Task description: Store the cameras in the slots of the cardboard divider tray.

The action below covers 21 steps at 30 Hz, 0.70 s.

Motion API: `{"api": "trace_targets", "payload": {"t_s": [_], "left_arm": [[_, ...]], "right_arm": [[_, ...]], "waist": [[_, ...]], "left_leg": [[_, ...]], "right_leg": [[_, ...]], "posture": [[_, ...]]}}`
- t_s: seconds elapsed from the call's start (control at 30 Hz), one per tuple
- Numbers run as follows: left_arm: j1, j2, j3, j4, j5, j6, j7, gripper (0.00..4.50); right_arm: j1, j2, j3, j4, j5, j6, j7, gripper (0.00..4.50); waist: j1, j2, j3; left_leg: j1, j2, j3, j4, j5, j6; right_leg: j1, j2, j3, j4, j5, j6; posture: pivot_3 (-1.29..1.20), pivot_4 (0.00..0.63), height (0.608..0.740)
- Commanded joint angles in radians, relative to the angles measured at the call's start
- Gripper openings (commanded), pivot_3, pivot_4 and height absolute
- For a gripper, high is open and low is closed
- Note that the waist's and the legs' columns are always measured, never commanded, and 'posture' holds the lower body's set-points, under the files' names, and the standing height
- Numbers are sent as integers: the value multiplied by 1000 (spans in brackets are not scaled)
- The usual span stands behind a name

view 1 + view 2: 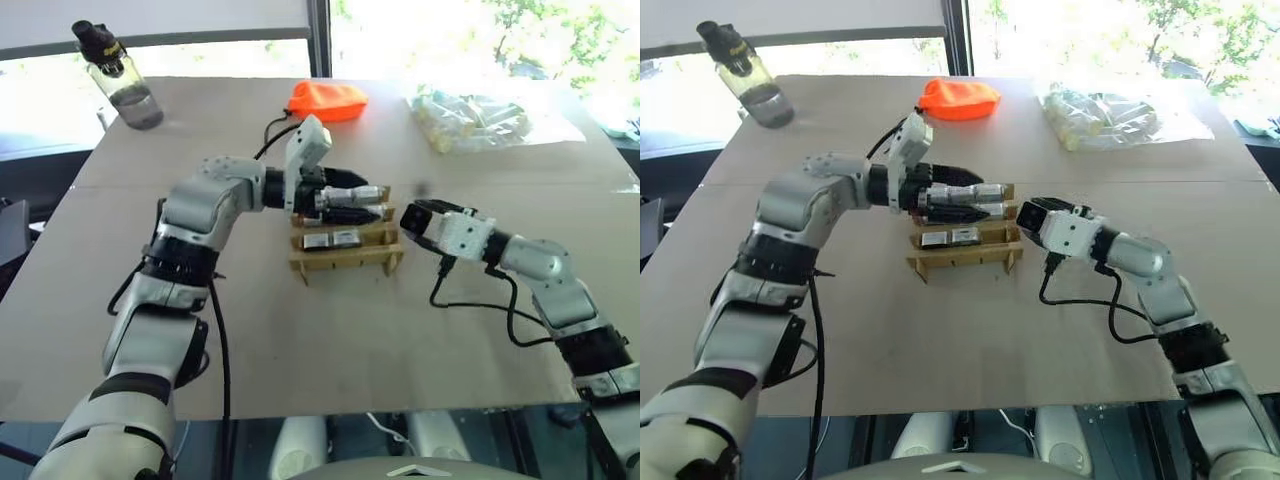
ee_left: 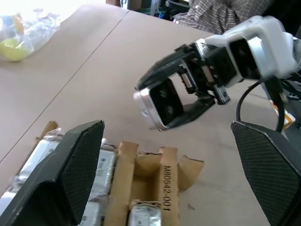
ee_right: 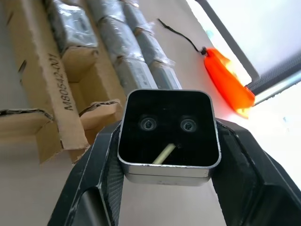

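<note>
Camera [image 3: 168,135] is being carried, pinched in the right end effector [image 1: 425,222] beside the cardboard divider tray [image 1: 345,258]; left end effector [image 1: 352,201] is hovering wide open, empty, over it; next, handing the camera over to the left end effector

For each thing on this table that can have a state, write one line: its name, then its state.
camera: gripped, lifted off the table, beside the tray.
right gripper: shut on the camera.
left gripper: open, above the tray.
cardboard divider tray: partly filled with cameras; at least one slot empty.
bottle: upright, capped.
orange pouch: lying at the table's far side.
</note>
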Motion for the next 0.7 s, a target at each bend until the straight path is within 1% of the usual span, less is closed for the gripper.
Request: {"api": "trace_targets", "payload": {"t_s": [0.03, 0.13, 0.3, 0.47, 0.67, 0.7], "left_arm": [[-57, -16, -21, 56, 30, -4, -71, 4500], [-77, -30, -48, 96, 64, 6, -99, 4500], [-78, -39, -81, 95, 104, 31, -136, 4500], [-79, -59, -66, 95, 114, 46, -138, 4500], [-72, -64, -49, 72, 103, 78, -152, 4500], [-78, -63, -43, 80, 103, 78, -154, 4244]], "right_arm": [[-76, -29, 36, 55, -80, -223, -22, 1995], [-113, -24, 51, 99, -112, -310, -45, 1995], [-163, -12, 62, 144, -192, -420, -120, 1995], [-195, 1, 68, 184, -220, -462, -160, 1995], [-200, 6, 78, 206, -228, -492, -170, 1995], [-200, 6, 80, 208, -230, -498, -171, 1997]], "waist": [[0, 0, 0], [0, 0, 0], [0, 0, 0], [0, 0, 0], [-1, 0, 0], [-1, 0, 0]], "left_leg": [[0, 0, 0, 0, 0, 0], [1, 0, 0, 0, 0, 0], [1, 1, 1, 1, 0, 0], [1, 1, 1, 2, 0, 0], [1, 1, 1, 2, 0, 0], [1, 1, 1, 2, 0, 0]], "right_leg": [[0, 0, 0, 0, 0, 0], [0, 0, 0, 1, 0, 0], [0, -1, 0, 2, 0, 0], [0, -2, 0, 3, 0, 0], [0, -4, 0, 3, 0, 0], [0, -4, 0, 3, 0, 0]], "posture": [[0, 150, 726], [0, 150, 726], [0, 150, 726], [0, 150, 726], [0, 150, 726], [0, 150, 726]]}}
